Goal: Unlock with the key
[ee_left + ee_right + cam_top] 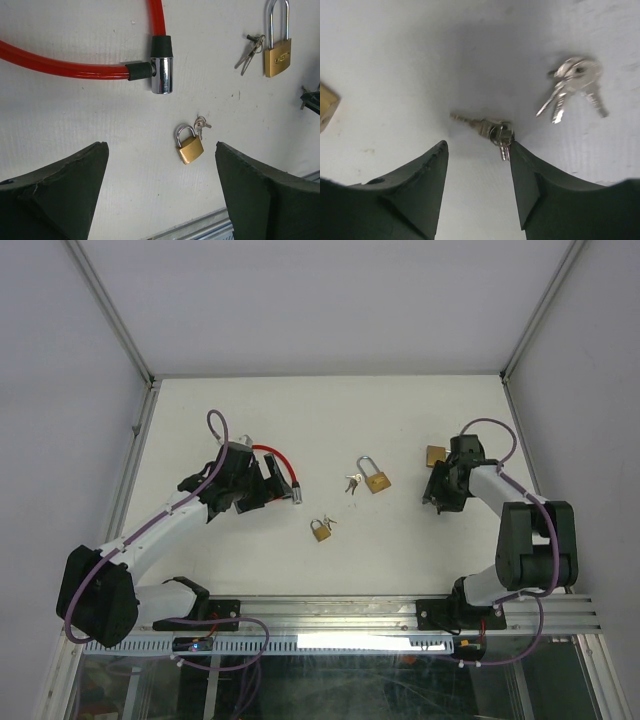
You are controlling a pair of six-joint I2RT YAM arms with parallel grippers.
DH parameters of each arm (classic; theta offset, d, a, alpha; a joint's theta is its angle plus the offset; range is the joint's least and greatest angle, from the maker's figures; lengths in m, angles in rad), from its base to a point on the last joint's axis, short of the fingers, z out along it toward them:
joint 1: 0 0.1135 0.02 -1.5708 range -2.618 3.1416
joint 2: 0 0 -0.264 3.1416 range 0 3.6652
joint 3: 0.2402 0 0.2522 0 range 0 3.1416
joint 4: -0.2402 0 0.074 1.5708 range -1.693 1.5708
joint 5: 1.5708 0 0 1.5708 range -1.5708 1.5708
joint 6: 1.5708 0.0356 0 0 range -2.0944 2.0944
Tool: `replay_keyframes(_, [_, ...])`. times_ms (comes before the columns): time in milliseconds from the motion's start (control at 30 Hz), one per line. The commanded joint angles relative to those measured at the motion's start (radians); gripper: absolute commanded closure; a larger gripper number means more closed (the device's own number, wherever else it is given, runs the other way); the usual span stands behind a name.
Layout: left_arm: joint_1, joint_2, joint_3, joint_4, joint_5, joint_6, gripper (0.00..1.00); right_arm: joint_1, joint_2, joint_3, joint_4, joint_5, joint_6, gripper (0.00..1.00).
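White tabletop [400, 550], pale enclosure walls. Right gripper [477, 144] low over small silver key bunch [489, 131], jaws partly spread, empty, tips flanking it; likely lining up pick. Second silver key bunch [572, 85] near. Left gripper [161, 146] jaws wide, empty, left of small brass padlock [190, 147], probably to steady it.

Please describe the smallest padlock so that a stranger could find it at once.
On the white table, look at the middle, toward the near edge. The small brass padlock lies there with a tiny key bunch beside its shackle. Its shackle is short, unlike the tall one of the bigger padlock behind it.
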Motion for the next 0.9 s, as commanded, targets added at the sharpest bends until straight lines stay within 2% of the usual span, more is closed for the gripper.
replay_keyframes(0, [0.008, -0.026, 0.001, 0.059, 0.051, 0.013, 0.10, 0.070, -0.071, -0.025, -0.021, -0.111, 0.030, 0.45])
replay_keyframes(200, [0.008, -0.026, 0.002, 0.072, 0.069, 0.020, 0.09, 0.164, -0.087, 0.045, -0.112, -0.070, -0.013, 0.46])
replay_keyframes(367, [0.008, -0.055, -0.014, 0.098, 0.086, 0.003, 0.08, 0.164, -0.120, 0.088, -0.159, 0.081, -0.053, 0.45])
replay_keyframes(567, [0.010, -0.101, -0.058, 0.153, 0.134, -0.011, 0.08, 0.152, -0.027, 0.152, -0.176, 0.166, -0.102, 0.46])
replay_keyframes(867, [0.011, -0.118, -0.078, 0.202, 0.197, -0.013, 0.09, 0.094, 0.098, 0.166, -0.088, 0.048, -0.177, 0.51])
